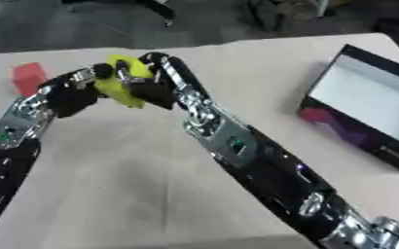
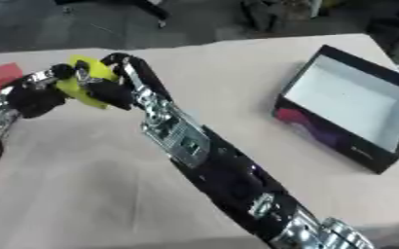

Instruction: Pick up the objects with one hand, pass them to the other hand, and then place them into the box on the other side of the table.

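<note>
A yellow object (image 1: 120, 83) is held above the table at the upper left, between both hands. My left hand (image 1: 69, 95) comes in from the lower left and curls round the object's left side. My right hand (image 1: 154, 80) reaches across from the lower right and curls its fingers over the object's right side. A red block (image 1: 28, 77) lies on the table at the far left. The black box (image 1: 369, 109) with a pale inside sits at the right, tilted, with nothing visible in it.
The tan table (image 1: 126, 170) fills most of the view; its far edge (image 1: 237, 44) runs along the top. My right forearm (image 1: 262, 165) crosses the middle diagonally. Dark floor and clutter lie beyond the table.
</note>
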`<action>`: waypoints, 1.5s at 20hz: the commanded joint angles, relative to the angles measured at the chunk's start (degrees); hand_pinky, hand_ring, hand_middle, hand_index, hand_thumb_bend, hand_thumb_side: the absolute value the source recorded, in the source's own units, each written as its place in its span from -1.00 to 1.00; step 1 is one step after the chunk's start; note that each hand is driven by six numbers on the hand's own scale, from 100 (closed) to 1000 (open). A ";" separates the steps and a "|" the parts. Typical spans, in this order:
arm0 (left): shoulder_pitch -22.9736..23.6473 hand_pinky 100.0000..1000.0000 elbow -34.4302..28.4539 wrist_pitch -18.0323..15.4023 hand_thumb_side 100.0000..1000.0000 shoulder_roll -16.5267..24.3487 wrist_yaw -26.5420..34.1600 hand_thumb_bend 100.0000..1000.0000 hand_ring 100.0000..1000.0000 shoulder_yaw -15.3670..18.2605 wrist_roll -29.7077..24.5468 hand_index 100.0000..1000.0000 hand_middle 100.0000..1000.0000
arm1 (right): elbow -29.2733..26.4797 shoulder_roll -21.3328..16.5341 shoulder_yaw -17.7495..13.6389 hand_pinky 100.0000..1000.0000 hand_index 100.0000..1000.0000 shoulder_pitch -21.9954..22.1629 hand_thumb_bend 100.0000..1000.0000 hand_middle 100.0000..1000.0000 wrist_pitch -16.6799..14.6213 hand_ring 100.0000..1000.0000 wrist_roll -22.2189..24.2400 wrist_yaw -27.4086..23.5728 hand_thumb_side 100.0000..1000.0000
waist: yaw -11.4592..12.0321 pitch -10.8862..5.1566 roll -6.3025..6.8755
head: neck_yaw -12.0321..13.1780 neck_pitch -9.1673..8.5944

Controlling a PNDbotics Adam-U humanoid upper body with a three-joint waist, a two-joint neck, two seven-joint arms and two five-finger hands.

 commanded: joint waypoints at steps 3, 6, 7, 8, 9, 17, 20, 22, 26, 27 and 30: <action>-1.11 0.52 -2.08 -1.90 1.00 0.03 1.80 -0.58 0.13 1.71 -3.59 0.48 0.15 | 1.63 -1.35 -1.26 -1.00 -0.79 -0.03 -1.00 -1.00 0.05 -0.96 0.05 0.19 -0.28 | -0.05 -0.65 0.15 | -0.26 -0.14; -0.90 0.51 -1.27 -0.23 1.00 0.04 1.96 -0.47 0.14 2.73 -3.59 0.50 0.15 | 1.57 -1.50 -1.49 -1.00 -0.81 0.04 -1.00 -1.00 -0.22 -0.98 -0.02 0.37 -0.28 | -0.05 -0.66 0.13 | -0.33 -0.14; -0.88 0.51 -0.93 0.43 1.00 0.03 1.90 -0.46 0.14 3.12 -3.59 0.51 0.16 | 1.49 -1.57 -1.57 -1.00 -0.82 0.08 -1.00 -1.00 -0.29 -0.98 -0.09 0.49 -0.28 | -0.05 -0.66 0.13 | -0.33 -0.14; -0.87 0.51 -0.67 0.99 1.00 0.02 1.82 -0.45 0.13 3.47 -3.59 0.52 0.15 | 1.39 -1.65 -1.67 -1.00 -0.83 0.13 -1.00 -1.00 -0.35 -0.99 -0.18 0.63 -0.28 | -0.04 -0.67 0.13 | -0.33 -0.14; -0.86 0.50 -0.37 1.52 1.00 0.04 1.70 -0.46 0.13 3.88 -3.59 0.52 0.15 | 1.24 -1.76 -1.81 -1.00 -0.84 0.17 -1.00 -1.00 -0.39 -1.00 -0.32 0.83 -0.28 | -0.02 -0.67 0.12 | -0.32 -0.14; -0.90 0.47 3.86 4.20 1.00 0.55 -2.37 -0.75 0.11 8.34 -3.59 0.50 0.13 | -2.62 -3.19 -3.73 -1.00 -0.94 0.89 -1.00 -1.00 0.61 -1.00 -3.77 5.63 -0.51 | -0.01 -0.71 -0.07 | -0.49 -0.14; -0.97 0.46 6.23 4.36 1.00 0.98 -4.30 -0.80 0.11 10.91 -3.59 0.49 0.12 | -4.99 -3.87 -4.66 -1.00 -0.94 1.07 -1.00 -1.00 1.17 -1.00 -4.10 7.30 -0.53 | -0.07 -0.76 -0.13 | -0.88 -0.14; -0.99 0.46 7.63 4.42 1.00 1.30 -4.99 -0.82 0.11 12.65 -3.40 0.49 0.13 | -6.70 -4.47 -5.41 -1.00 -0.94 1.19 -1.00 -1.00 1.43 -1.00 -4.15 8.32 -0.54 | -0.09 -0.79 -0.14 | -1.65 -0.14; -0.70 0.46 9.29 4.50 1.00 2.27 -5.87 -0.84 0.11 15.42 -0.85 0.48 0.13 | -9.69 -6.58 -7.85 -1.00 -0.94 1.11 -1.00 -1.00 2.20 -1.00 -4.47 10.46 -0.60 | -0.19 -0.87 -0.17 | -4.16 -0.14; -0.37 0.46 9.45 4.65 1.00 2.66 -5.60 -0.83 0.11 16.02 -0.15 0.48 0.12 | -10.05 -7.61 -8.89 -1.00 -0.93 1.02 -1.00 -1.00 2.69 -1.00 -4.81 11.15 -0.64 | -0.22 -0.90 -0.17 | -4.77 -0.14; 1.94 0.46 7.85 4.61 1.00 5.06 -2.94 -0.86 0.11 17.80 1.21 0.47 0.12 | -9.07 -12.89 -13.80 -1.00 -0.92 0.79 -1.00 -1.00 5.70 -1.00 -7.61 13.84 -0.74 | -0.34 -0.93 -0.07 | -6.70 -0.14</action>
